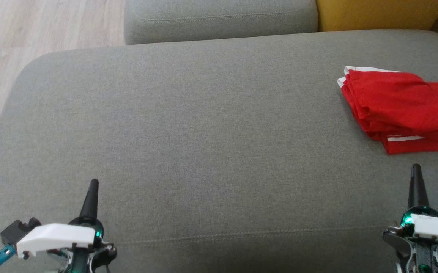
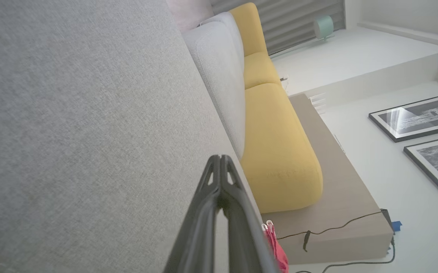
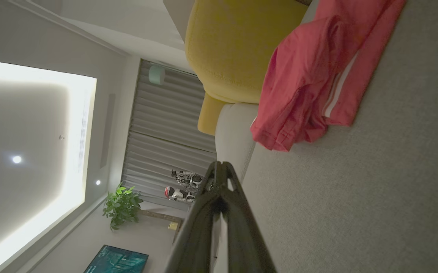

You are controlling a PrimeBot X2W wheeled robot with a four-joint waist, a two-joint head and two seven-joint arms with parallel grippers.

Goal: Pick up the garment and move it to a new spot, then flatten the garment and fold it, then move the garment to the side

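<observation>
Clenched and empty: left claw (image 1: 94, 183), right claw (image 1: 416, 167); garment (image 1: 405, 106) sits folded ahead of right claw; a stray nudge could unfold it.

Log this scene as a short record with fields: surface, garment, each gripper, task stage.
surface: grey sofa cushion, with a yellow cushion behind it
garment: red garment with white trim, loosely folded in layers, lying at the grey cushion's right side
left gripper: shut, holding nothing, far from the garment
right gripper: shut, holding nothing, near the garment but apart from it
task stage: garment looks folded and set to the side; probably near the end
</observation>
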